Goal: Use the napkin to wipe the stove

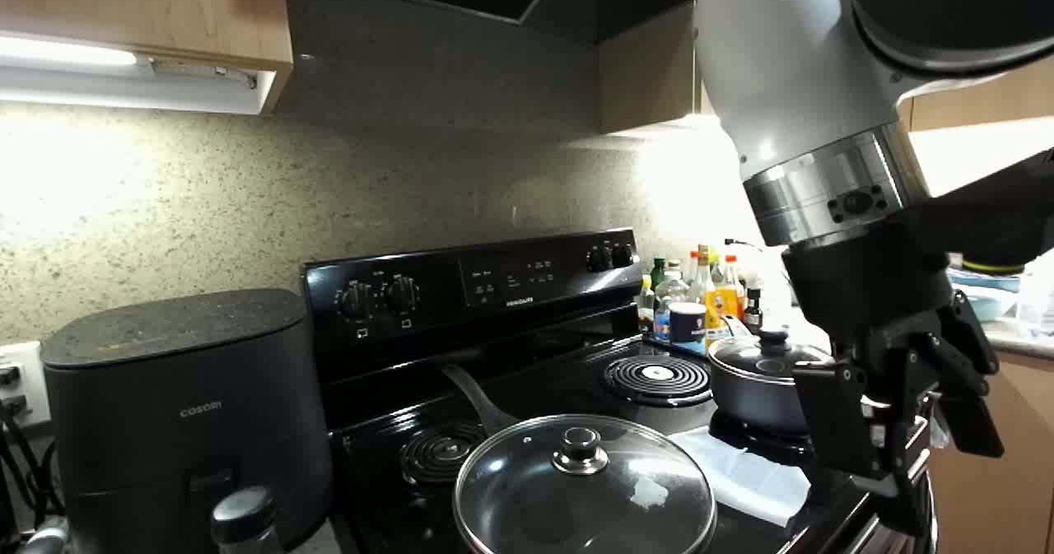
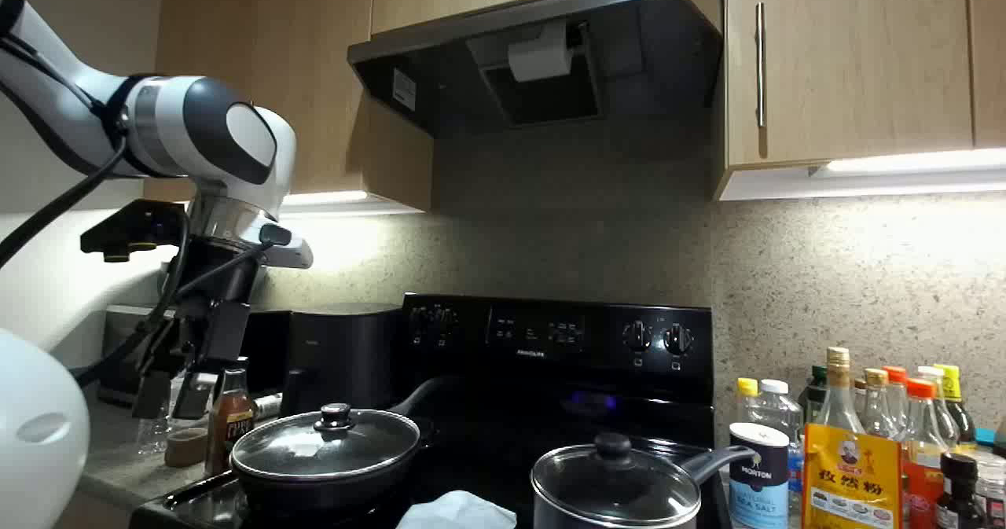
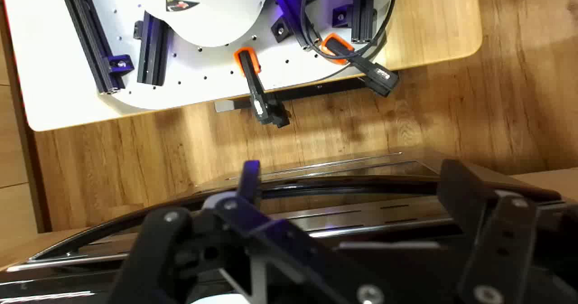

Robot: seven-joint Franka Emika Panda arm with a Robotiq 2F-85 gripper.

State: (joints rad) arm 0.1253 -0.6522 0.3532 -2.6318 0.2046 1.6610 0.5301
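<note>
**White napkin (image 1: 745,473) on a glossy black stove (image 1: 560,389), end effector (image 3: 353,176) spread wide**

So the napkin is a thin sheet, white with a faint bluish tint, roughly rectangular, creased and a bit uneven at the edges (paper or cloth, honestly can't tell). It's lying flat-ish on the stove top, between the pan (image 2: 326,491) on the left and the pot (image 1: 753,398) on the right.

Long axis runs far to near, with the near end pointing toward the stove's front edge. In an exterior view only its far part (image 2: 460,512) makes it into frame.

The end effector hangs by the front of the stove, jaws standing wide apart; in the wrist view a curved, shiny door handle (image 3: 347,185) shows between them.

Materials: the pan is round and dark under a clear glass lid (image 2: 369,444), the pot's a dark cylinder, the far-right coil burner (image 1: 657,373) is a flat spiral, and the wall (image 1: 461,192) behind looks like speckled stone.
</note>
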